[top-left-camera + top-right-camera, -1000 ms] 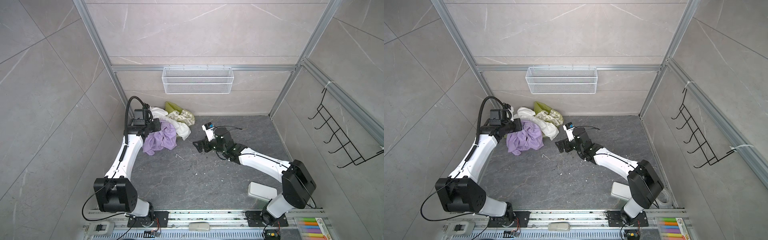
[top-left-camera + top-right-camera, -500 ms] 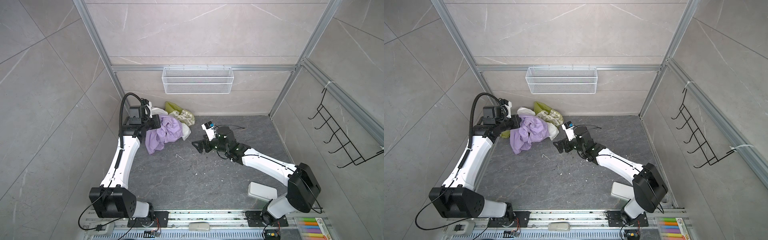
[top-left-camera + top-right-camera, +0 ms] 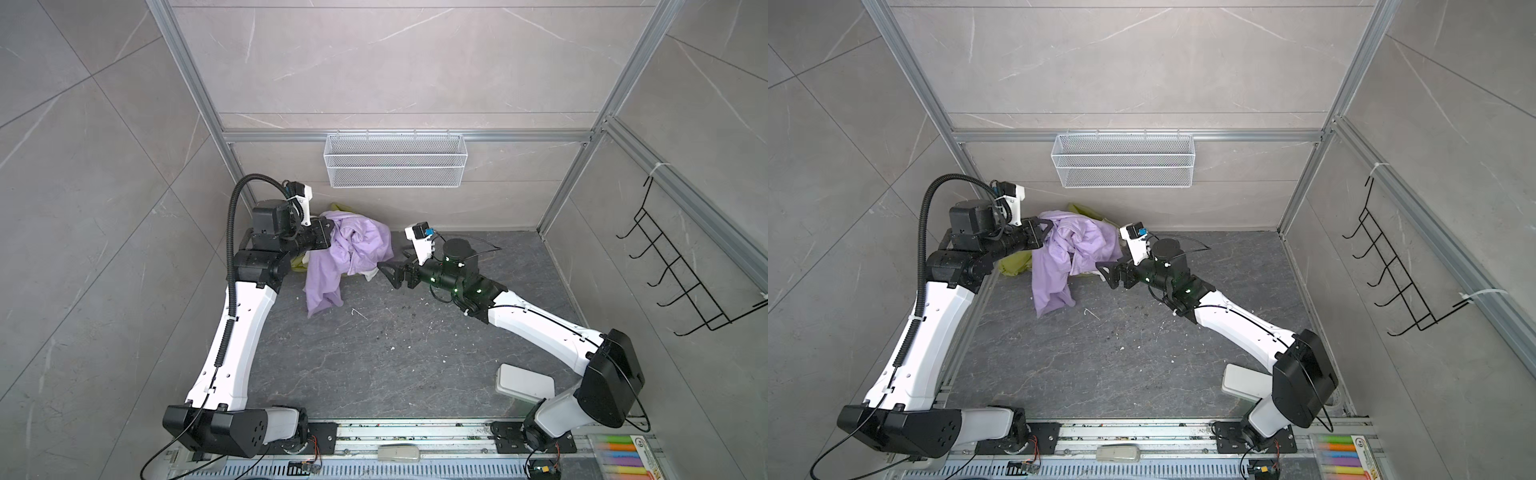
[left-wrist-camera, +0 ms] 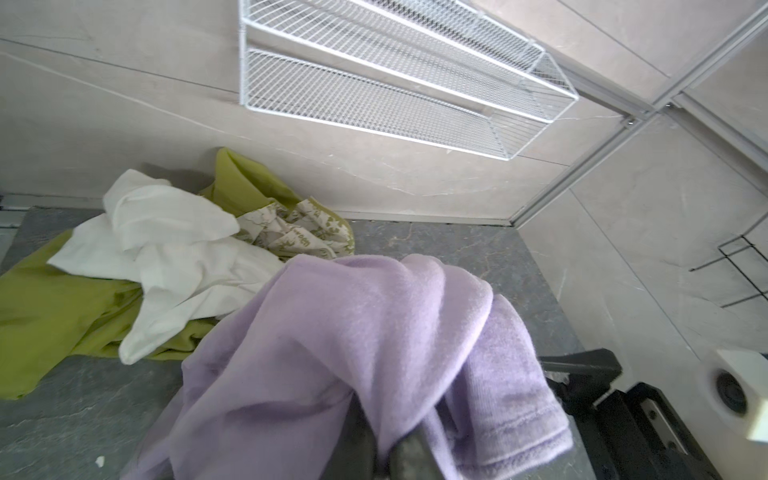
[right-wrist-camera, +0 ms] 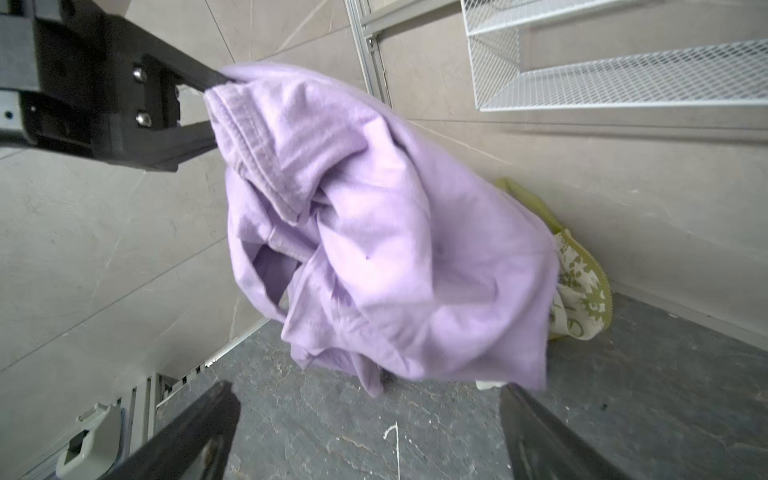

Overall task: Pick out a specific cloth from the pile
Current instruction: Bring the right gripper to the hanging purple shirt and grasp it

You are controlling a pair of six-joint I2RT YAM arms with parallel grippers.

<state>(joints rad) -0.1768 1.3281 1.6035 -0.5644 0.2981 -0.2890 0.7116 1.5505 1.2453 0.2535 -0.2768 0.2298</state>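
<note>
The cloth (image 3: 353, 253) is lilac and plain, and hangs bunched from my left gripper (image 3: 330, 237), which is shut on its upper edge. In both top views it is lifted over the pile (image 3: 1015, 264) in the back left corner, with its lower end trailing down toward the floor. The left wrist view shows the cloth (image 4: 353, 332) draped over my left gripper (image 4: 384, 449). Behind it lies the pile (image 4: 166, 232) of white, olive-green and floral fabric. My right gripper (image 3: 384, 270) is open just right of the cloth, holding nothing. The right wrist view has the cloth (image 5: 374, 249) in front of my right gripper (image 5: 368, 388).
A white wire basket (image 3: 395, 160) hangs on the back wall above the pile. A black hook rack (image 3: 681, 270) is mounted on the right wall. A white pad (image 3: 523, 382) lies at the front right by the right arm's base. Small white crumbs dot the dark floor (image 3: 374, 353).
My left gripper has risen and swung back and right, lifting the lilac cloth off the floor over the pile. My right gripper edged left toward the cloth and stayed open.
</note>
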